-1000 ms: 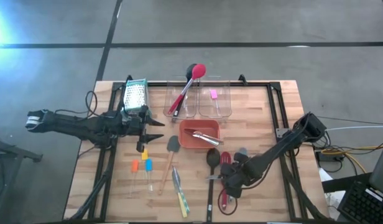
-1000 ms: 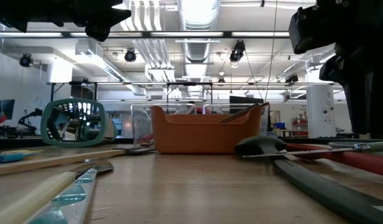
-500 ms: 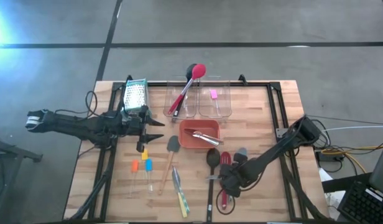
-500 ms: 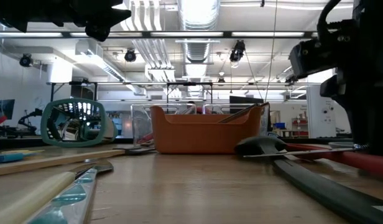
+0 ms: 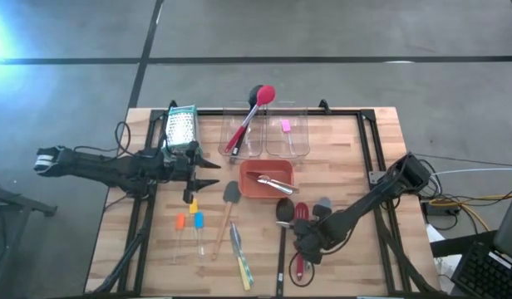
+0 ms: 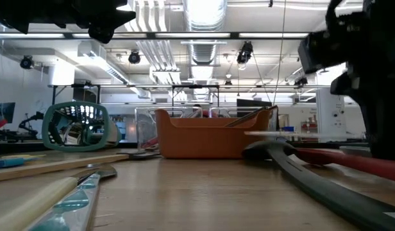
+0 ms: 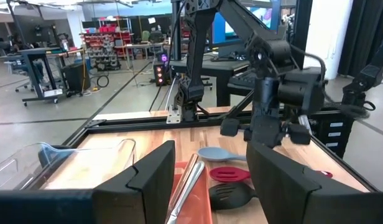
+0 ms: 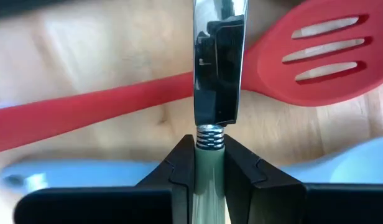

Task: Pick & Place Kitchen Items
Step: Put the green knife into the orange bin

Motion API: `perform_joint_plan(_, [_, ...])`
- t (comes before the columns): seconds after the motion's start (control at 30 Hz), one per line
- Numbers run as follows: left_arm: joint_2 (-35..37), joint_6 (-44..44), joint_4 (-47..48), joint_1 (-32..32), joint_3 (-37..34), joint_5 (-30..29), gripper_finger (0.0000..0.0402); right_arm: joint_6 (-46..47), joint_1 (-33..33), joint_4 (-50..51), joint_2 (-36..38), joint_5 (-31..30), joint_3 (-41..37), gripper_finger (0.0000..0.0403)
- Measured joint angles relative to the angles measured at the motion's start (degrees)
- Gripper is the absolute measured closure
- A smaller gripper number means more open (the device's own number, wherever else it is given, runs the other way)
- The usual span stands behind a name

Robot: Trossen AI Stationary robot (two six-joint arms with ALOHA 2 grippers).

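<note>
Lighting: bright, even, from overhead ceiling strip lights (image 6: 204,13). Glare: upper-left grey floor (image 5: 2,33). Blur: near wooden tabletop (image 6: 184,199); red slotted spatula (image 8: 316,56) soft.

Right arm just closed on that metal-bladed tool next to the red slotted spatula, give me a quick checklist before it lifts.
1. Right gripper shut on the metal-bladed tool, at its handle: ok.
2. Tool centred between the fingers: ok.
3. Red slotted spatula outside the grip: ok.
4. Whether the blade rests on the spatula's handle: cannot tell.
5. Left gripper open, parked by the grater, far from the lift: ok.
6. Orange tray has room: ok.
</note>
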State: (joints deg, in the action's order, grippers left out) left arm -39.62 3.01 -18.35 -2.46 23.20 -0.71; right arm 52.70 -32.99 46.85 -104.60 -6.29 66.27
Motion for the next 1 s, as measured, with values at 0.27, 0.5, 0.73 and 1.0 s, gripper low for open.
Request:
perform_joint_plan(0.27, [-0.02, 0.0, -0.63, 0.0, -0.01, 0.0, 0.0197, -1.56, 1.97, 10.18, 5.75, -1.3, 7.04, 0.0361])
perform_joint_plan(0.5, [-0.04, 0.0, -1.11, 0.0, 0.0, 0.0, 0.0197, -9.87, 11.36, 17.05, 6.87, -3.28, 14.85, 0.0361])
perform_joint_plan(0.73, [-0.21, 0.0, -0.87, 0.0, 0.0, -0.01, 0.0197, -13.52, 22.32, 17.66, 6.48, 0.63, 19.96, 0.0361])
perform_joint_plan(1.0, [-0.28, 0.0, -0.85, 0.0, 0.0, -0.01, 0.0197, -17.23, 32.0, 17.53, 6.47, 6.39, 23.43, 0.0361])
